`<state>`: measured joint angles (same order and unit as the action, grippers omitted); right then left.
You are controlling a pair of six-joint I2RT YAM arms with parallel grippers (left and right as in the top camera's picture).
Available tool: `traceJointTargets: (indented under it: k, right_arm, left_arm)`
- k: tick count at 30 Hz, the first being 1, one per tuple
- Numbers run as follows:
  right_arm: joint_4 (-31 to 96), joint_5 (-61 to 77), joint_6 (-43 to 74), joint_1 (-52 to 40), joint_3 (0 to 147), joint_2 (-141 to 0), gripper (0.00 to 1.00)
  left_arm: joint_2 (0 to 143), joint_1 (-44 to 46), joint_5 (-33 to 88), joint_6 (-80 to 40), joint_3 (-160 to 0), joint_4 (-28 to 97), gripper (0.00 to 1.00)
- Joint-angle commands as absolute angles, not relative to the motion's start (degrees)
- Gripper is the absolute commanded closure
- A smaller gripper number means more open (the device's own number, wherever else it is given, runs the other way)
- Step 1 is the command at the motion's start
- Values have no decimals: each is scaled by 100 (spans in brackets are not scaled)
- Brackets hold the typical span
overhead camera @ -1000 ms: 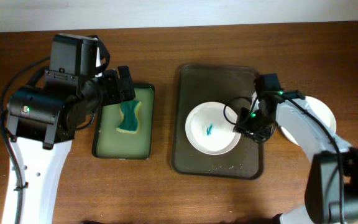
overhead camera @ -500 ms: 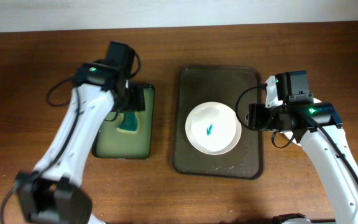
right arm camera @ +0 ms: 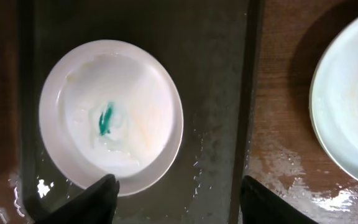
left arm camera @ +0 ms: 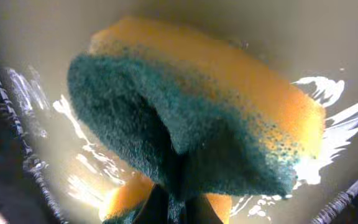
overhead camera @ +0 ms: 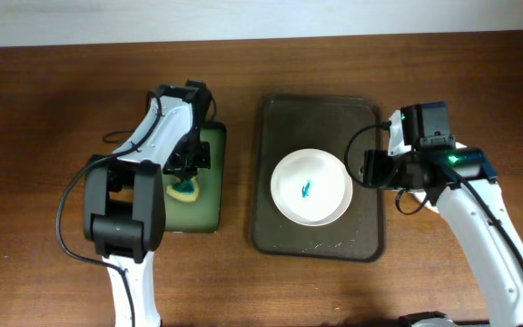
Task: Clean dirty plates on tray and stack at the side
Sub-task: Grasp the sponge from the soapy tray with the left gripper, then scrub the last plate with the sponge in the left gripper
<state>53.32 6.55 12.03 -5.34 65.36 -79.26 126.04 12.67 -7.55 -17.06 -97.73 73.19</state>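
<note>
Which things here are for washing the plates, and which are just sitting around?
For the job:
- dirty plate
- tray under it
- sponge
- wet green tray under the sponge
- second white plate beside the tray

Just there:
- wooden table; I see nothing else loose

This is looking like a robot test bench, not a home kitchen: two robot arms (overhead camera: pixel 475 209) are working at a wooden table (overhead camera: pixel 53 272) against a plain pale wall (overhead camera: pixel 243 18), where a tray (overhead camera: pixel 316 113), a dirty plate (overhead camera: pixel 325 204), a wet green tray and a sponge (overhead camera: pixel 185 188) are standing in for a sink.
</note>
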Motion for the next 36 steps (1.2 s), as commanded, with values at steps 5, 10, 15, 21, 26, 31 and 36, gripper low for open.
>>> traceJointTargets:
  k: [5,10,15,21,26,31,36]
  right_arm:
    - [5168,1072,746,-561,6589,-9522,55]
    - [4523,1098,749,-561,6589,-10460,63]
    - [3872,1389,1044,-563,6576,-10951,93]
    - [3776,1304,1142,-561,6390,-11032,96]
    - [3791,1310,1142,-561,6390,-11032,96]
    - [3811,1313,1142,-561,6390,-11032,96]
    - [3887,1308,1142,-561,6390,-11032,96]
  left_arm:
    - [12575,1232,-652,-1549,-10991,7940,100]
    - [12243,1398,489,-1310,-11000,7867,100]
    - [12119,2211,1273,-1319,-10993,7000,100]
    - [12479,3472,1271,-2123,-10991,6093,100]
    - [13520,3734,1964,-2856,-10991,5505,100]
    - [14193,3791,2770,-2716,-10991,5275,100]
    - [14173,3321,-187,-2932,-11673,7008,100]
